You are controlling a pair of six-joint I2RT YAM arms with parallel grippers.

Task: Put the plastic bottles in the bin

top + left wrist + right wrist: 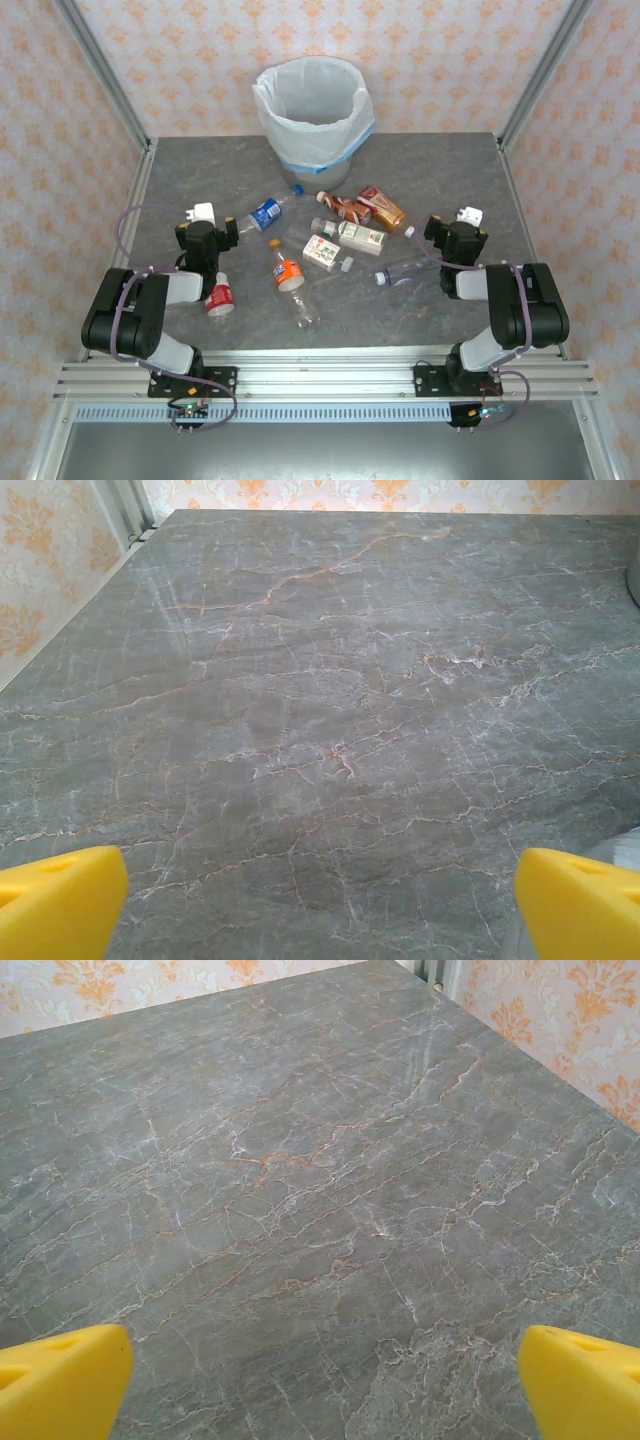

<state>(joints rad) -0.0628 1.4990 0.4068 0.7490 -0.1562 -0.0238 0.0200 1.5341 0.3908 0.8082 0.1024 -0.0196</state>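
- Bottles point(345, 238) lie scattered on the table point(450, 180) between your arms, nearer than the bin point(325, 150).
- Left claw point(320, 910): spread wide, empty, over bare table.
- Right claw point(325, 1385): the same.
- Red-labelled bottle point(220, 297) lies just beside your left arm.

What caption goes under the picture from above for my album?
Plastic bottles lie scattered on a grey table in front of a white-lined bin.

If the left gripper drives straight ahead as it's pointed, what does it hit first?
Probably nothing soon: the open left gripper faces bare table up to the far wall. The bin sits off to its right; depth is unclear.
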